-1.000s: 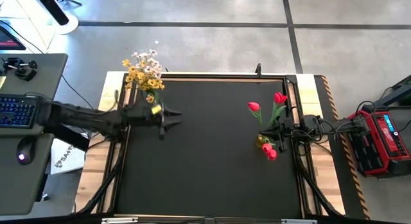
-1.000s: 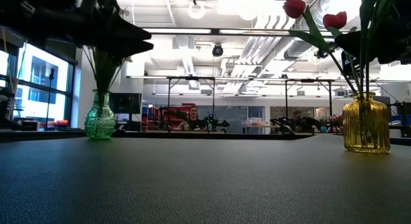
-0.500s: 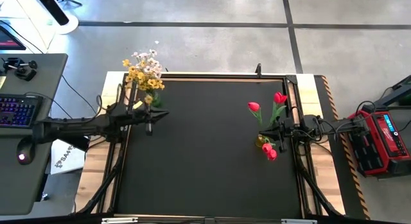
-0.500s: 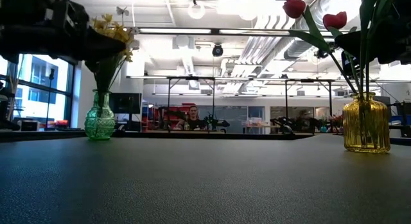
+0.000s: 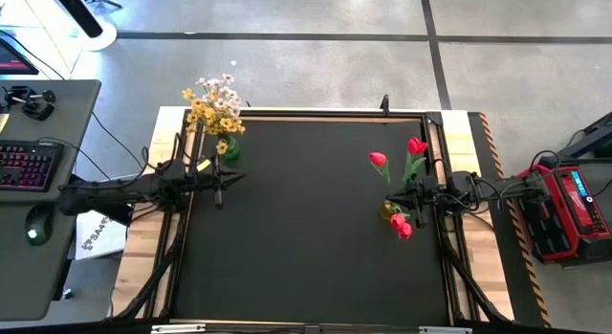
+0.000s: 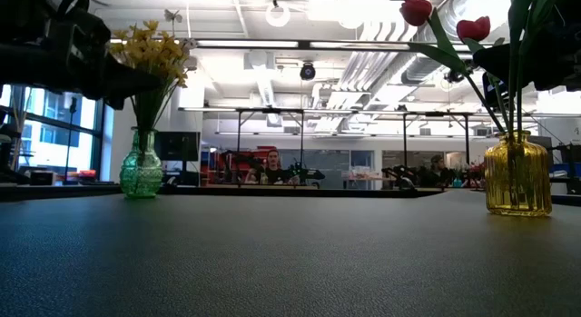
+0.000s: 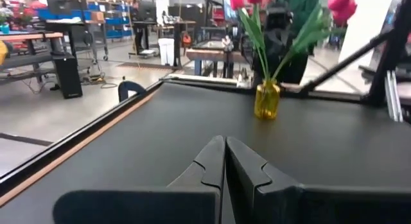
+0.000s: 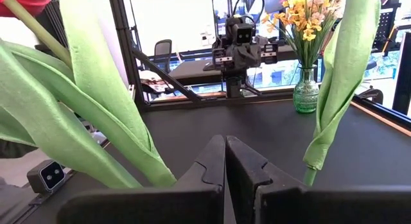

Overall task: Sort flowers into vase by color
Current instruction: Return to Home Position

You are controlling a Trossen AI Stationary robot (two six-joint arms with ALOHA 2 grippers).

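Observation:
A green glass vase [image 6: 142, 164] stands at the table's far left with yellow flowers [image 5: 212, 112] and white blossoms [image 5: 222, 85] in it. Near the right edge, a yellow glass vase [image 6: 517, 176] holds red tulips [image 5: 379, 160]. My left gripper [image 7: 225, 139] is shut and level at the table's left edge [image 5: 226, 174], just nearer than the green vase. It has nothing between its fingers. My right gripper [image 8: 225, 139] is shut at the right edge [image 5: 392, 194], beside the yellow vase, with green tulip leaves [image 8: 96, 108] close on both sides of it.
The black table top [image 5: 306, 238] lies bare between the two vases. A raised frame rail [image 5: 442, 162] runs along the table's sides. A desk with a keyboard [image 5: 24, 169] stands off the left edge, and a red case [image 5: 564, 210] off the right. People show in the room behind.
My left gripper has drawn back toward the table's left edge and sunk a little, away from over the mat beside the green vase. The yellow flowers, hidden by the arm in the low view before, now show. The lowest yellow bloom has stayed in place.

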